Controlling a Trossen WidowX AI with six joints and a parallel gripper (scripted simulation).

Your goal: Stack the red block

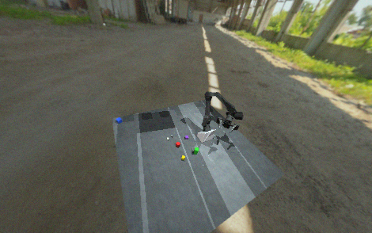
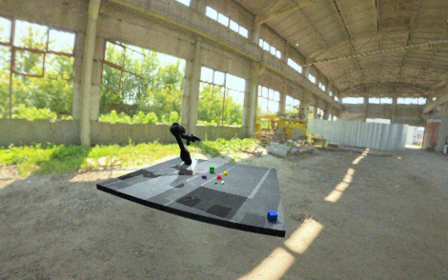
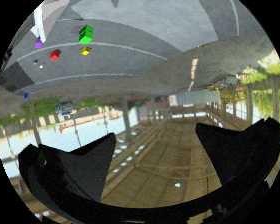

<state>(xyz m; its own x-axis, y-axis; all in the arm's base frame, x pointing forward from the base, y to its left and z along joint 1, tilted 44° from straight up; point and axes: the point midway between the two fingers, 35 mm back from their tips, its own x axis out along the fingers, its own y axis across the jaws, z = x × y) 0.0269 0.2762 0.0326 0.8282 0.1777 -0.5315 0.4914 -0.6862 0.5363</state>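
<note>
The arm (image 1: 217, 107) stands folded at the far side of the grey striped table (image 1: 165, 198), its jaws raised in the air, spread nearly full wide and holding nothing. The red block (image 1: 178, 144) lies on the table, well apart from the jaws. The green tower (image 1: 196, 150) stands upright near it, with the yellow block (image 1: 183, 158) close by and the purple block (image 1: 186, 137) beyond the red one. A blue block (image 1: 119, 120) sits alone at a far corner. In the wrist view both dark fingers show wide apart, the blocks small in the distance.
</note>
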